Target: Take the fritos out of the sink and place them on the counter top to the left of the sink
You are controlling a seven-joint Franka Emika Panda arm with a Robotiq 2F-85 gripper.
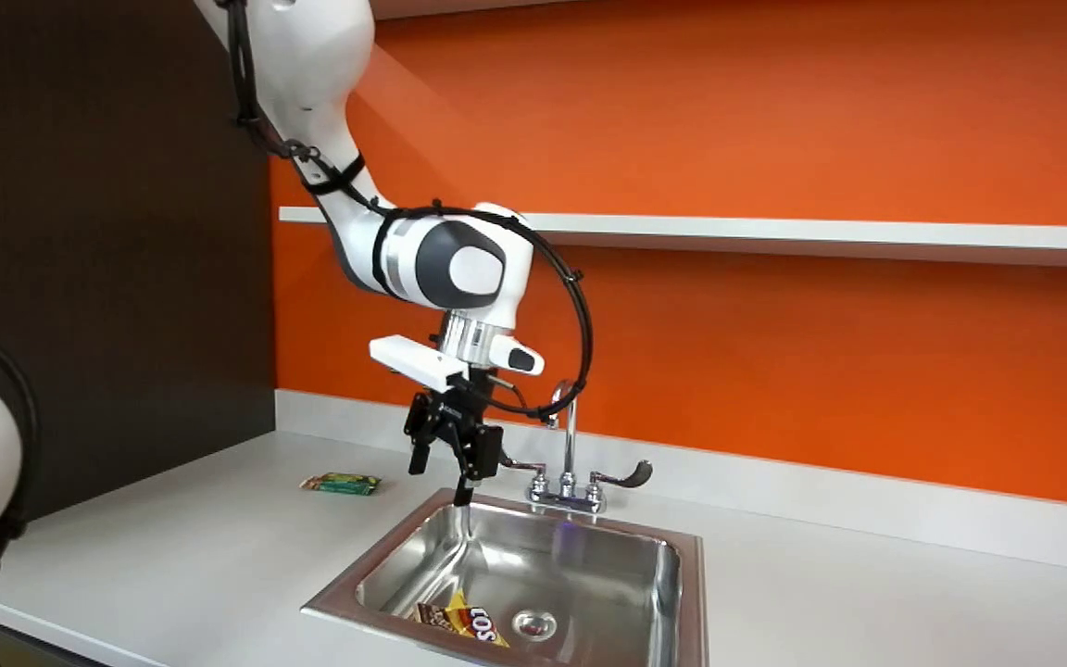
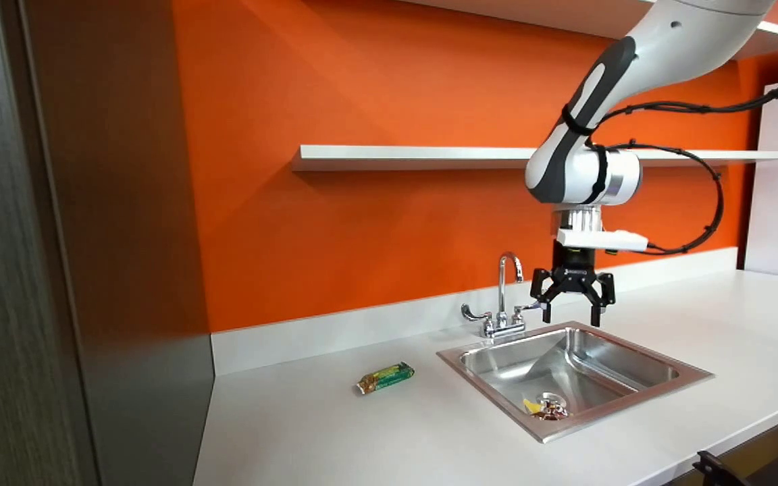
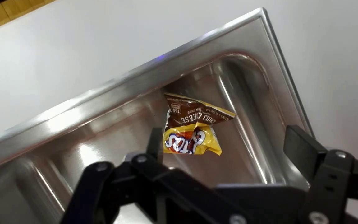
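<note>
The fritos bag (image 1: 473,622), yellow and brown, lies crumpled on the floor of the steel sink (image 1: 696,602). It also shows in an exterior view (image 2: 551,408), small and partly shadowed by glare, and in the wrist view (image 3: 191,127). There it lies near the sink's wall, toward one corner. My gripper (image 1: 441,479) is open and empty, pointing down above the sink's rim height. In an exterior view (image 2: 571,318) its two fingers are spread apart. In the wrist view (image 3: 228,146) the bag appears beyond the fingertips, closer to the left finger. The counter top (image 1: 219,556) is white.
A green snack packet (image 1: 342,483) lies on the counter to the left of the sink, also seen in an exterior view (image 2: 387,376). A chrome faucet (image 2: 502,304) with handles stands behind the sink. A white shelf (image 2: 416,156) runs along the orange wall. A dark panel (image 1: 107,232) bounds the left.
</note>
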